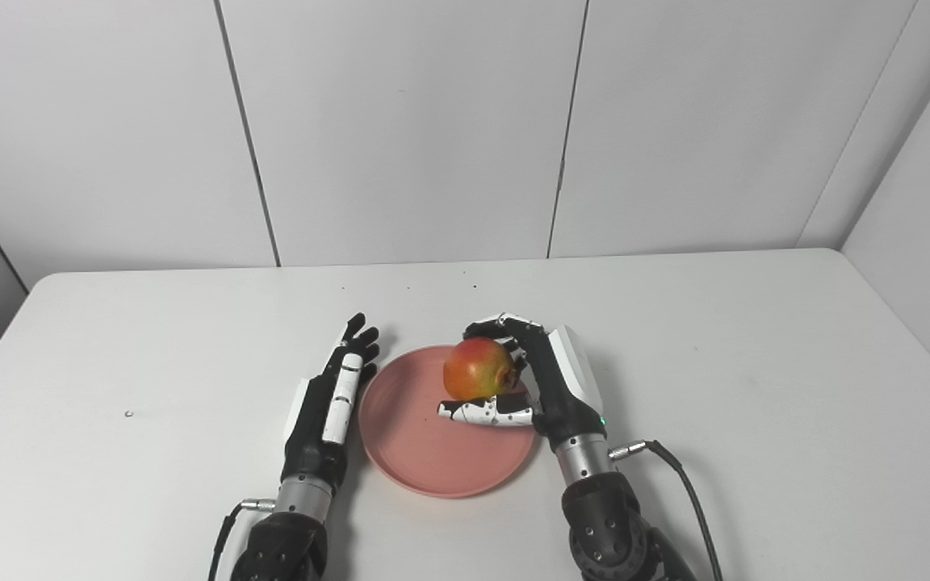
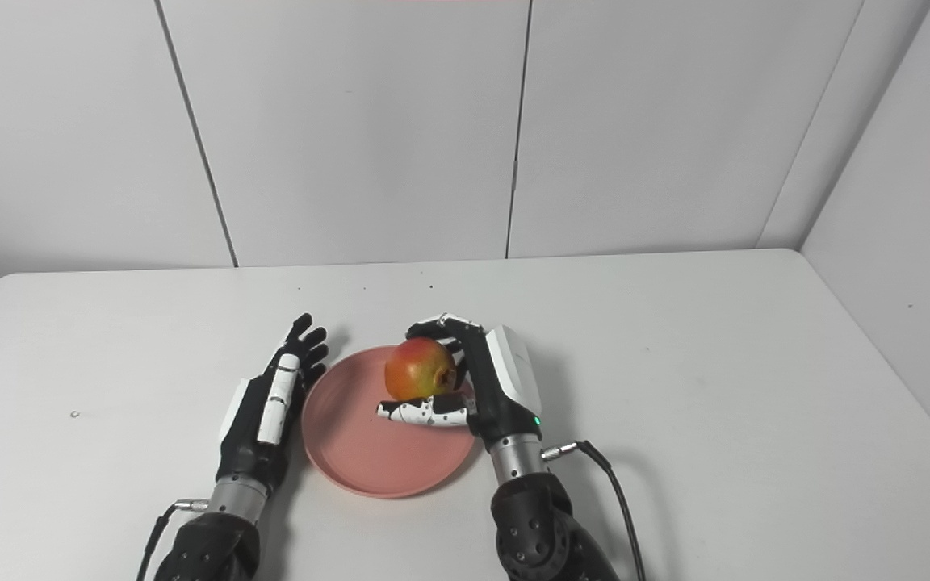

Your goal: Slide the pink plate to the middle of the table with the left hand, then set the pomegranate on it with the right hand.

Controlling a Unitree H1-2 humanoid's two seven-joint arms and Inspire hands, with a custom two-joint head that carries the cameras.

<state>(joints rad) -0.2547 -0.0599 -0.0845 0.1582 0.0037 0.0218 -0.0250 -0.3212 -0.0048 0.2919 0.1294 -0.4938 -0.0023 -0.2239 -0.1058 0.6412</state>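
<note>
Our right hand (image 1: 550, 379) cups the pomegranate (image 1: 479, 368) over the pink plate (image 1: 433, 452) (near the table's (image 1: 756, 387) middle), fingers curled around it. Our left hand (image 1: 332, 395) lies just beside the plate's rim, fingers straight, together.

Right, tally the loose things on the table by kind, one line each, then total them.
Pink plate: 1
Pomegranate: 1, held in the right hand over the plate
Total: 2
The left hand lies beside the plate, holding nothing.
</note>
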